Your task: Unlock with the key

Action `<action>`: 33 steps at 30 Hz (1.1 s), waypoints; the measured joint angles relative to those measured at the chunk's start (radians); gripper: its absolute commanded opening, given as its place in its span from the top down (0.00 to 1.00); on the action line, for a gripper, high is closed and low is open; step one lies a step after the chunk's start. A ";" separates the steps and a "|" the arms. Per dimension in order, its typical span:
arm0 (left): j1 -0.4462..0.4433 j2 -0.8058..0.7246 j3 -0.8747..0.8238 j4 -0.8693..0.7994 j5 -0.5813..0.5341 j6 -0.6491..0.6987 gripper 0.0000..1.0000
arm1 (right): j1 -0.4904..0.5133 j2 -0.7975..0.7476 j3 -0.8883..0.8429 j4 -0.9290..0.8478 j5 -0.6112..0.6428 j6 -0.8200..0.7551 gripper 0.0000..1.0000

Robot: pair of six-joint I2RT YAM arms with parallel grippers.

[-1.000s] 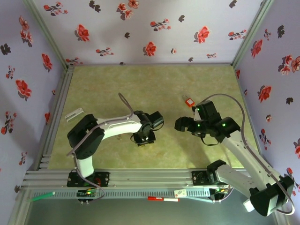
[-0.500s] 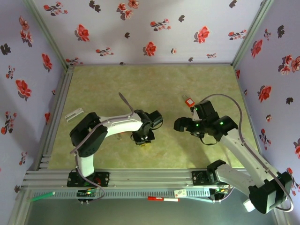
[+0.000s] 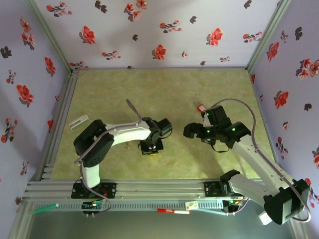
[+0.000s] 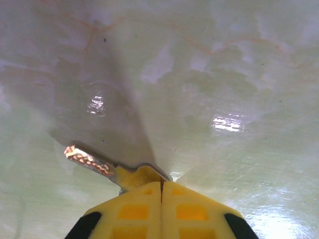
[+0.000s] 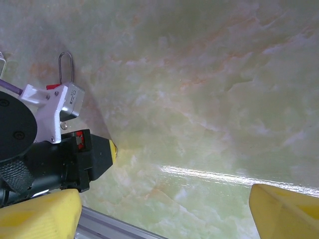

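Low over the middle of the pale green marbled tabletop (image 3: 124, 89), the left gripper (image 4: 161, 186) is clamped on the small key (image 4: 99, 163), whose thin metal blade juts sideways past the yellow fingers. The right gripper (image 5: 164, 209) hangs wide apart, holding nothing. A small red padlock (image 3: 201, 108) lies just beyond the right arm. Pickup looks done. Next, the key must be lifted, carried across and its blade aligned with the keyhole.
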 measured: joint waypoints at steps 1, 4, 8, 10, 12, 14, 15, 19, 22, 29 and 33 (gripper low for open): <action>0.000 -0.010 -0.002 0.001 0.000 0.004 1.00 | 0.000 0.000 0.000 0.003 -0.002 0.006 0.12; -0.002 -0.096 -0.008 0.034 -0.004 0.030 1.00 | -0.010 -0.001 -0.003 0.027 -0.025 0.045 0.12; -0.003 -0.342 -0.014 0.192 -0.004 0.102 1.00 | -0.055 -0.018 -0.046 0.124 -0.089 0.164 0.12; -0.003 -0.451 -0.014 0.289 0.001 0.141 1.00 | -0.069 -0.027 -0.073 0.196 -0.125 0.240 0.12; -0.003 -0.522 -0.014 0.363 0.013 0.178 1.00 | -0.073 -0.029 -0.089 0.261 -0.151 0.310 0.12; -0.003 -0.554 -0.018 0.416 0.027 0.208 1.00 | -0.073 -0.029 -0.093 0.320 -0.170 0.372 0.12; -0.005 -0.559 -0.027 0.436 0.030 0.215 1.00 | -0.073 -0.029 -0.094 0.350 -0.179 0.401 0.12; -0.005 -0.561 -0.095 0.483 0.038 0.233 1.00 | -0.073 -0.029 -0.109 0.491 -0.203 0.520 0.12; -0.006 -0.558 -0.107 0.488 0.038 0.241 1.00 | -0.073 -0.029 -0.142 0.594 -0.214 0.615 0.13; -0.008 -0.558 -0.107 0.558 0.002 0.285 1.00 | -0.061 -0.035 -0.219 0.740 -0.224 0.808 0.13; -0.008 -0.558 -0.107 0.602 -0.035 0.299 1.00 | -0.026 -0.050 -0.253 0.800 -0.214 0.889 0.13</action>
